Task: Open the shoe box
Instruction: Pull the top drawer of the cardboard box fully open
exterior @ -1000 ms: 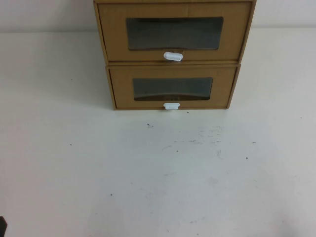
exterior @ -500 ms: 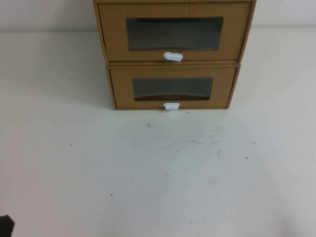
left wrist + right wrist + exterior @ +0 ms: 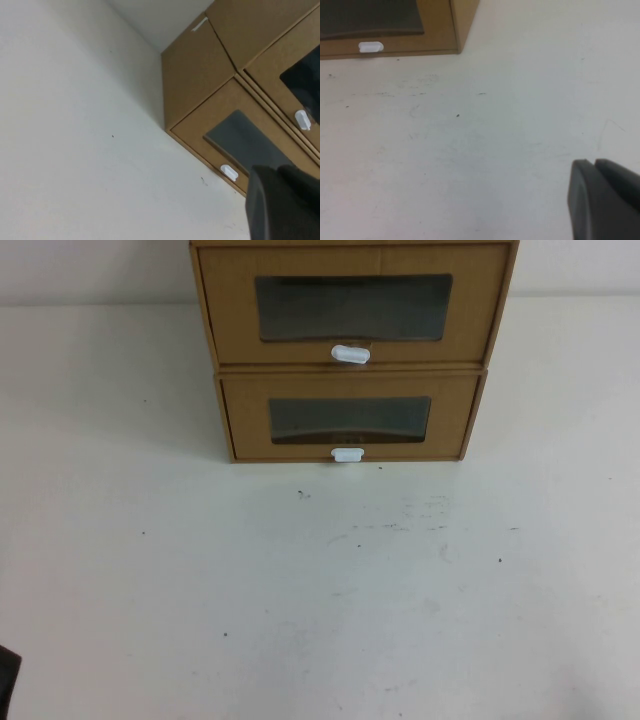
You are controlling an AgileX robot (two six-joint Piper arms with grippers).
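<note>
Two brown cardboard shoe boxes are stacked at the back of the white table. The lower box [image 3: 346, 416] and the upper box [image 3: 352, 304] each have a dark window and a white pull tab, the lower tab [image 3: 347, 454] and the upper tab [image 3: 350, 354]. Both drawers are closed. My left gripper [image 3: 5, 680] shows only as a dark corner at the high view's lower left edge, far from the boxes; in its wrist view [image 3: 276, 169] the fingers are shut and empty. My right gripper [image 3: 594, 162] is shut and empty, over bare table right of the lower box [image 3: 390, 25].
The white table [image 3: 320, 590] has a few small dark specks and scuff marks in front of the boxes. A pale wall runs behind the stack.
The dark tip of my left gripper at the lower left corner of the high view has shifted slightly. The boxes have not moved.
</note>
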